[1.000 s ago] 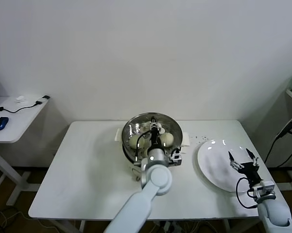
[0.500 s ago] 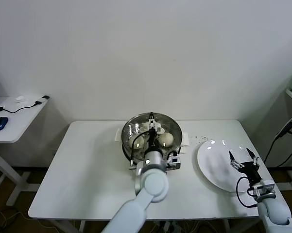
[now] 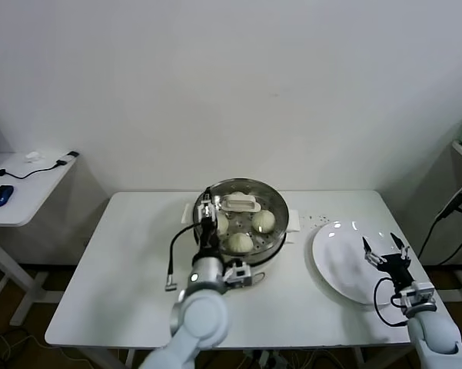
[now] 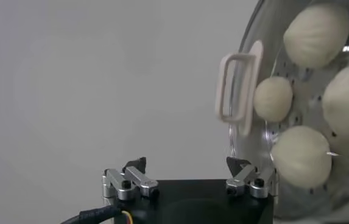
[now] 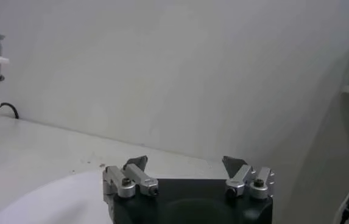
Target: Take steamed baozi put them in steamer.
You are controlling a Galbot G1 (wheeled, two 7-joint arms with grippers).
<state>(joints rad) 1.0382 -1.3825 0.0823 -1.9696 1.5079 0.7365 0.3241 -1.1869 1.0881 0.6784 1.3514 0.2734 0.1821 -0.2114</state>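
From the head camera, the left arm reached up from the near table edge, and the left gripper hung over the left rim of the round shiny stainless-steel steamer, its fingers spread and holding nothing. The steamer stood at the back middle of the white rectangular table. Inside it, on the perforated tray, lay the smooth cream-white steamed baozi; three were plain to see and a fourth was partly hidden behind the gripper. The right arm waited at the right, and the right gripper hovered above the round white plate, fingers apart and empty.

In the left wrist view, the left gripper was wide open, one finger over the steamer's metal rim. Four baozi sat close together on the holed tray, beside a cream-white handle.

In the right wrist view, the right gripper was open over the plate's edge, touching nothing.
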